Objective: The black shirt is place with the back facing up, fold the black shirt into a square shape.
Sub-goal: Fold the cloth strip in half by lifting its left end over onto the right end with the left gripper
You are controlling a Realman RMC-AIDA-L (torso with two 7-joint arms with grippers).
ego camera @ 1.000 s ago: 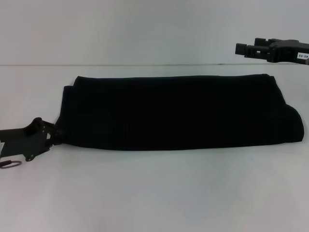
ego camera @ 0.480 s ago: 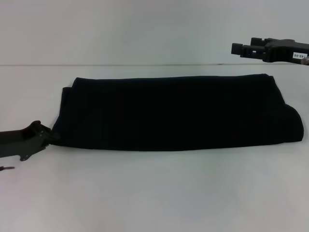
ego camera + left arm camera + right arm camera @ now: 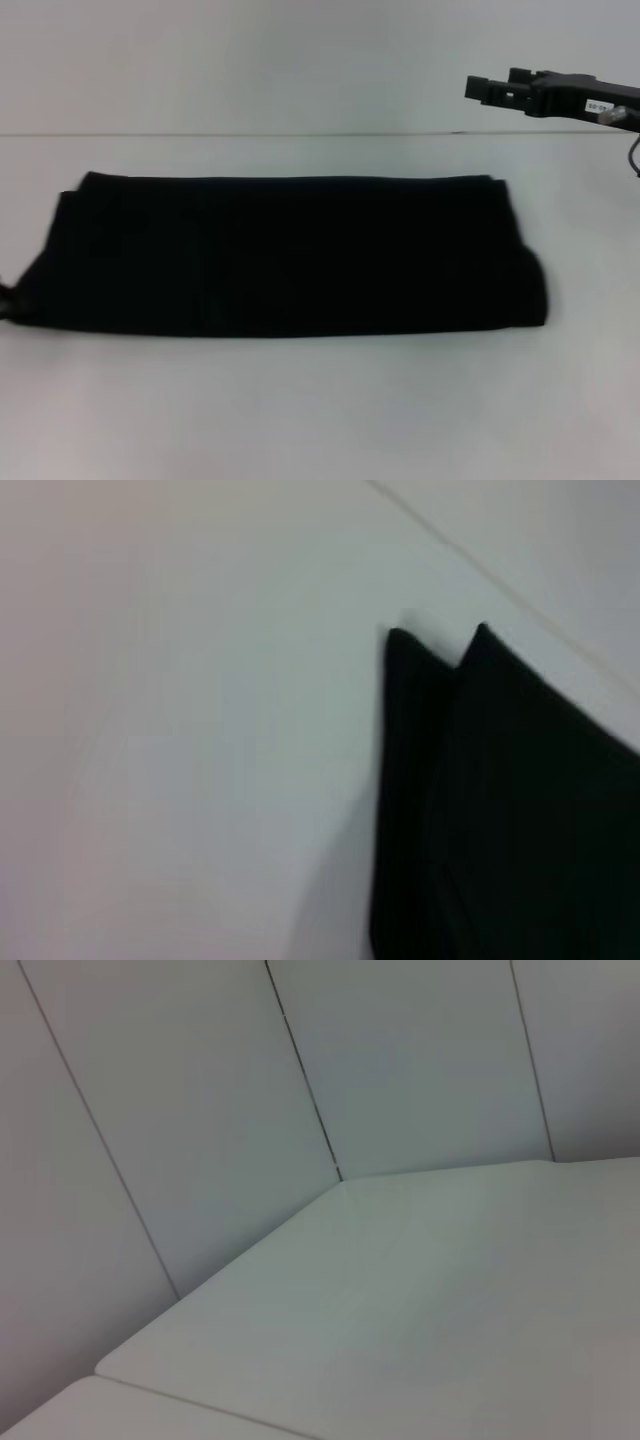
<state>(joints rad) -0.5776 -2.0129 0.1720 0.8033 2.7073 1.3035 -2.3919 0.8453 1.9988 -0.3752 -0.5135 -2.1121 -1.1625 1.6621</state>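
The table (image 3: pixel 320 410) is a plain white surface that fills the head view. A thin horizontal seam crosses it. The right wrist view shows only a corner of this table and panelled wall.

The black shirt (image 3: pixel 290 255) lies flat on the table across the middle of the head view. It is folded into a long band. The long axis of the band runs left to right across the frame, parallel to the table seam. The right end is rounded and bulges slightly at centre right. The left end nearly reaches the left border of the frame, where two stepped corners show at upper left. No lettering is visible on the upward face. In the left wrist view, the same shirt (image 3: pixel 500 810) fills the lower right, with two pointed fabric corners side by side; the rest is cut off by the frame edge.

The right gripper (image 3: pixel 478 88) is at upper right of the head view, raised, well apart from the shirt. Its fingers are fully open and hold nothing.

The left gripper (image 3: pixel 6 303) is almost wholly cut off at the left border, against the near left corner of the shirt. Finger state: closed, most likely on the shirt.
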